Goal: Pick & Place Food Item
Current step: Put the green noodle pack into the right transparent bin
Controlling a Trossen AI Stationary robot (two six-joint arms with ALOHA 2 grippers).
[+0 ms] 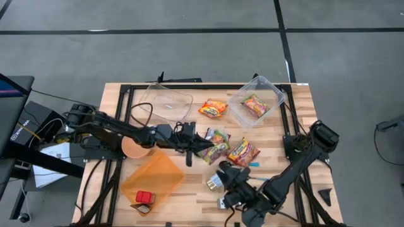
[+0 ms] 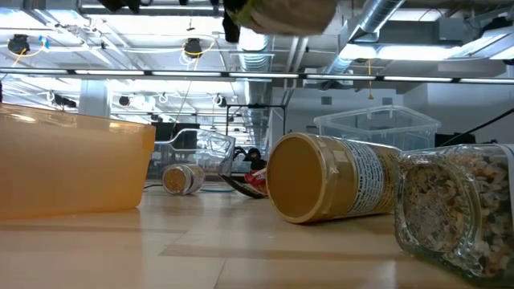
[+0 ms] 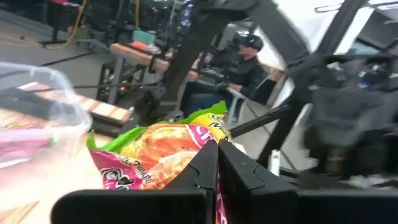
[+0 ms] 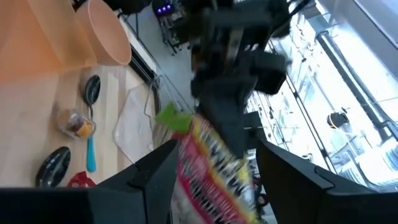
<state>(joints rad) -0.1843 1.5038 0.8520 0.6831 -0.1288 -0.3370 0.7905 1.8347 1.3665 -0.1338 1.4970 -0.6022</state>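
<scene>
On the wooden slatted surface (image 1: 189, 195), a clear plastic tub (image 1: 273, 90) holding a snack packet (image 1: 254, 105) is sitting at one o'clock; an orange translucent bin (image 1: 153, 176) is lying at seven o'clock, a tan round bowl (image 1: 134, 148) touching its eleven o'clock corner.

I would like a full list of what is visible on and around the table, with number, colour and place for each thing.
snack packets: five, orange, red and green; one in a clear tub, one lifted, three mid-table
clear tubs: two, transparent, far side of the table
bin: one, orange, near left
cup: one, peach, beside the bin
red item: one, at the bin's near edge
jars: three, tan, glass and small, on the table
person: one, dark clothes, seated behind the table
left tool: shut on a packet, mid-table
right tool: open, near side, empty
</scene>
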